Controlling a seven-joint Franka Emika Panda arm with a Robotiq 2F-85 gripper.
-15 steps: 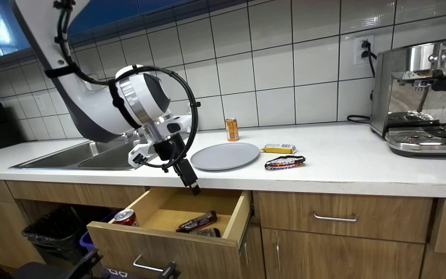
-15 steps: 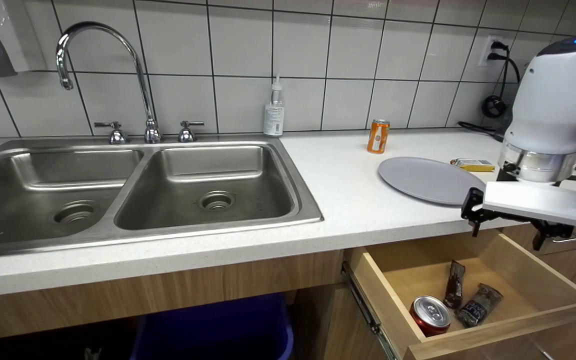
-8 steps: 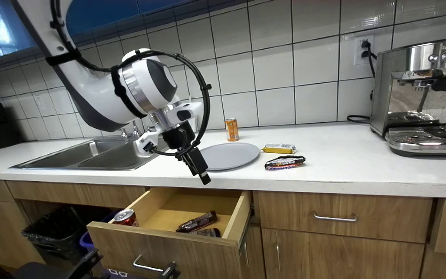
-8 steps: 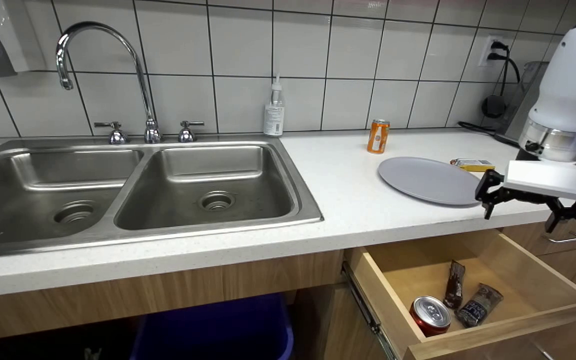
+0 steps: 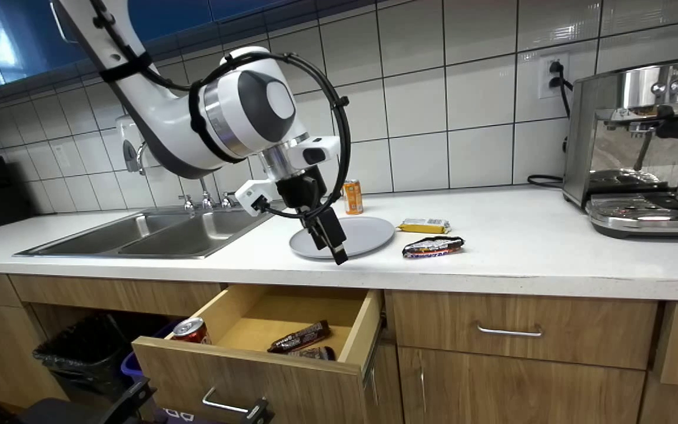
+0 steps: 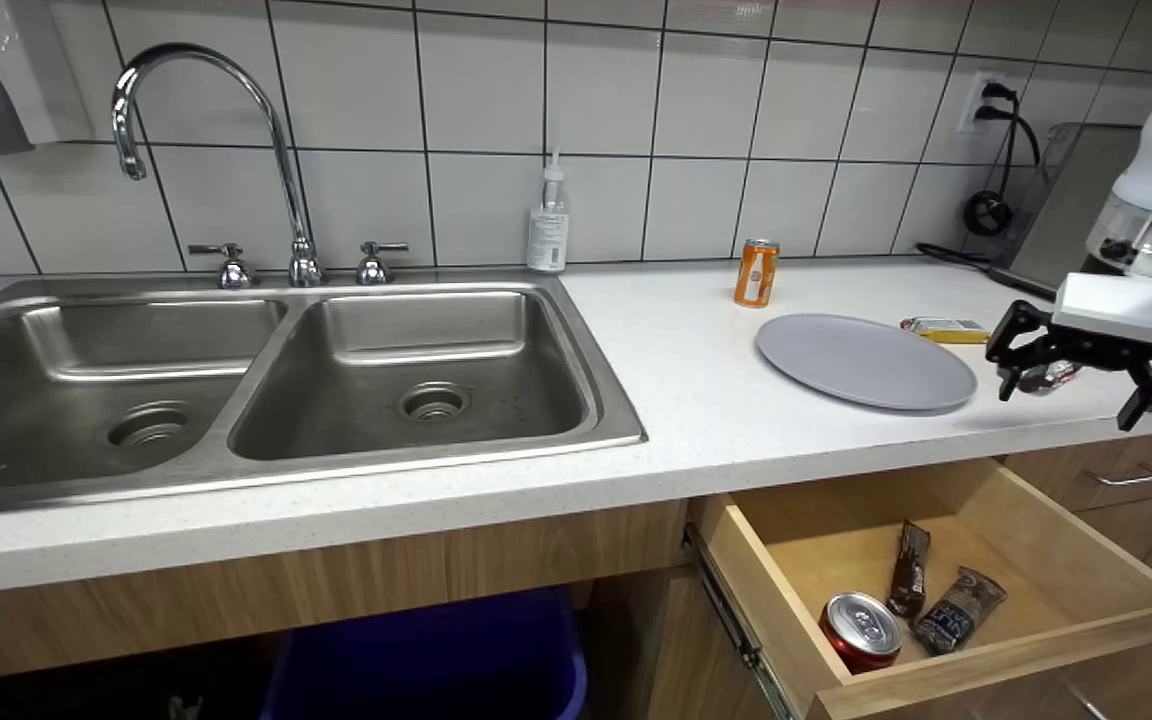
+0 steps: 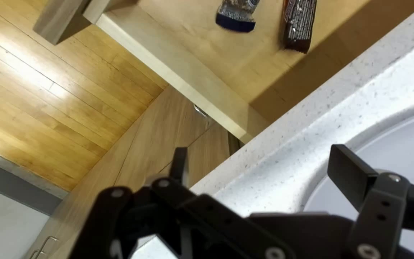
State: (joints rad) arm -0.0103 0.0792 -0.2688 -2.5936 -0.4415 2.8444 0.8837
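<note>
My gripper (image 5: 340,258) is open and empty, with its jaws spread wide. It hangs above the front of the white counter, beside a round grey plate (image 5: 374,228). In an exterior view the gripper (image 6: 1066,408) partly covers a dark-wrapped bar (image 5: 433,247). A yellow-wrapped bar (image 5: 424,226) lies behind that one. An orange can (image 6: 756,273) stands upright behind the plate. In the wrist view the gripper (image 7: 259,156) has one of its fingers (image 7: 350,172) over the plate's edge. Below, an open drawer (image 6: 836,515) holds a red can (image 6: 862,632) and two wrapped bars (image 6: 909,572) (image 6: 958,612).
A double sink (image 6: 626,432) with a tall faucet is set into the counter. A soap bottle (image 6: 548,235) stands behind it. A steel coffee machine (image 5: 580,153) stands at the counter's far end. A black-bagged bin (image 5: 86,353) and a blue bin (image 6: 436,650) are under the sink.
My gripper has risen from over the open drawer and moved towards the plate and the wrapped bars on the counter. It stays open. The drawer and objects have not moved.
</note>
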